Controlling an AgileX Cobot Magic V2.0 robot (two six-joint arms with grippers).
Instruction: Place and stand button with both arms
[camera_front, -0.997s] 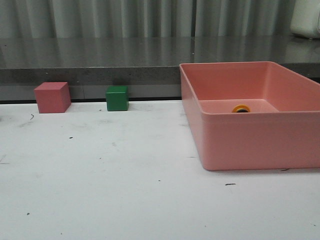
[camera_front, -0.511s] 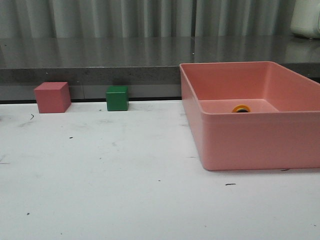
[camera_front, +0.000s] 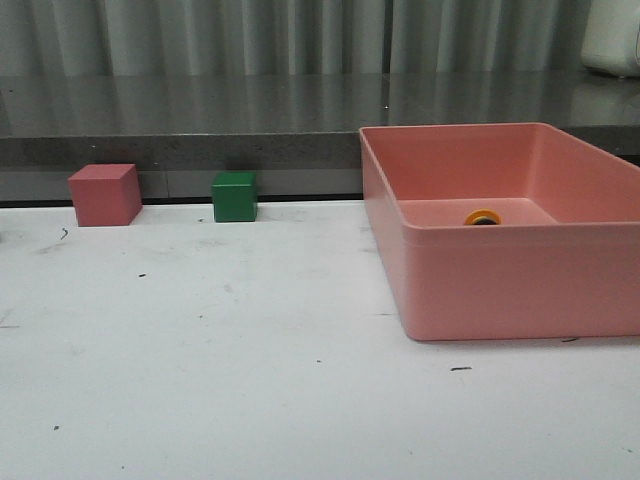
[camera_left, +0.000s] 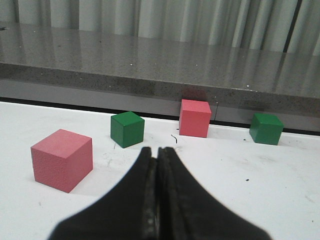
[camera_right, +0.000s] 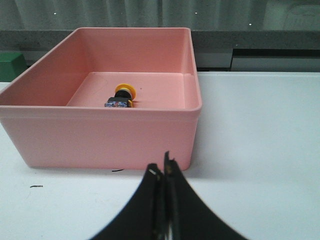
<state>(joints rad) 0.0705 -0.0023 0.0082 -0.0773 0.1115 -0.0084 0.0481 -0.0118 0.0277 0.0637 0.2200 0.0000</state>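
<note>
Grey pleated curtains hang behind a dark speckled stone ledge (camera_front: 200, 110), and in front of it I have the white bench (camera_front: 220, 380), scuffed with small dark marks. I can read no brand, label or writing on anything.

From the front view I see a pink bin (camera_front: 500, 290) on the right side of the bench. Over its near wall only the yellow cap of the button (camera_front: 482, 217) shows. My right wrist camera gives more: the button (camera_right: 120, 97) lies on its side on the bin floor, cap toward the far wall, dark base with blue bits toward the near wall, clear of all the bin's walls. The bin's near wall stands between the right claw (camera_right: 164, 172) and the button.

At the back left of the bench, against the ledge, sit a red cube (camera_front: 104, 194) and a green cube (camera_front: 234, 196), apart from each other. The left wrist camera shows two red cubes and two green ones: a near red cube (camera_left: 62, 159), a near green cube (camera_left: 127, 129), and a farther red (camera_left: 195, 117) and green (camera_left: 266, 128) by the ledge.

The left claw (camera_left: 157, 155) is closed, fingers pressed together, holding nothing, above bare bench. The right claw is also closed and empty. Neither arm appears in the front view. A pale object (camera_front: 615, 35) sits at the top right on the ledge; I cannot tell what it is.
</note>
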